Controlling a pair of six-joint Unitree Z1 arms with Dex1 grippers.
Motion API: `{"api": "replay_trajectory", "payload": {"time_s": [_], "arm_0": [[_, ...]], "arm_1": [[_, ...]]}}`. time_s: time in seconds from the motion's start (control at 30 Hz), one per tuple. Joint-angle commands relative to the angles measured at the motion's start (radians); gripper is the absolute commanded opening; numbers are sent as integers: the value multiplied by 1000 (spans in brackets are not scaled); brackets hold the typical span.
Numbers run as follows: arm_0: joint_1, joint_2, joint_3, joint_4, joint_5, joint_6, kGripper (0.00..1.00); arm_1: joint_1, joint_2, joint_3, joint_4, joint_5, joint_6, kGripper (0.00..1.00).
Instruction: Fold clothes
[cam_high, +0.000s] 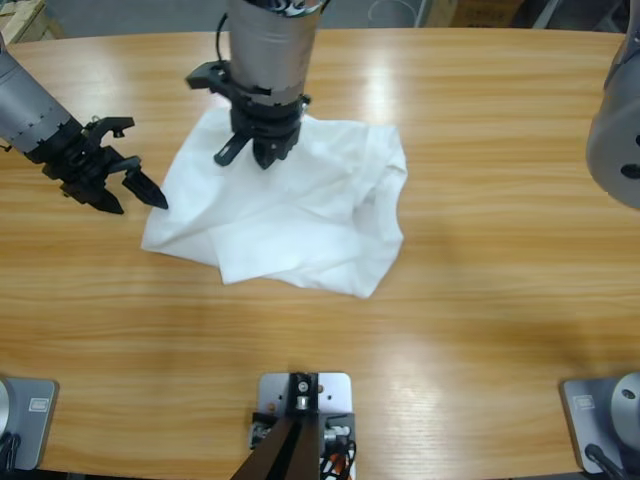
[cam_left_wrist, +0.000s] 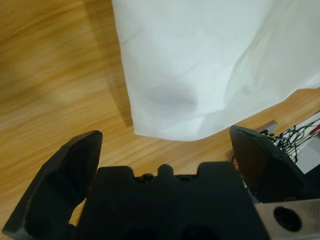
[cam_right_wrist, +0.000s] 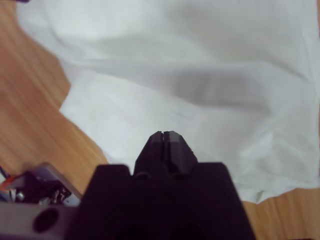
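The white T-shirt (cam_high: 300, 215) lies crumpled and partly doubled over on the wooden table (cam_high: 480, 330), left of its middle. No chest mark shows. My left gripper (cam_high: 138, 205) comes in from the left edge and stands open just beside the shirt's left corner. In the left wrist view the gripper (cam_left_wrist: 165, 134) has a rounded fold of the shirt (cam_left_wrist: 200, 65) just ahead of it and nothing between its jaws. My right gripper (cam_high: 255, 158) reaches down from the top over the shirt's upper left part. In the right wrist view the gripper (cam_right_wrist: 165, 134) is shut above the cloth (cam_right_wrist: 225, 65).
A large silver elbow (cam_high: 620, 130) hangs at the right edge of the high view. Bare wood stretches to the right of the shirt and along the table's near side.
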Motion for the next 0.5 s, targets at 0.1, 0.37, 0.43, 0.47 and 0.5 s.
{"api": "replay_trajectory", "payload": {"time_s": [0.1, 0.37, 0.43, 0.47, 0.5], "arm_0": [[-22, 19, 27, -11, -6, 20, 991], [-22, 34, 29, -22, -6, 23, 991], [-23, 35, 31, -24, -6, 23, 991], [-23, 34, 31, -24, -6, 23, 991], [-23, 34, 31, -24, -6, 23, 991]], "arm_1": [[56, 63, -327, 13, -180, -9, 942], [56, 83, -470, -44, -396, 40, 1000], [52, 98, -511, -86, -341, 40, 1000], [50, 105, -528, -111, -316, 39, 1000], [47, 112, -538, -135, -294, 40, 1000]]}}
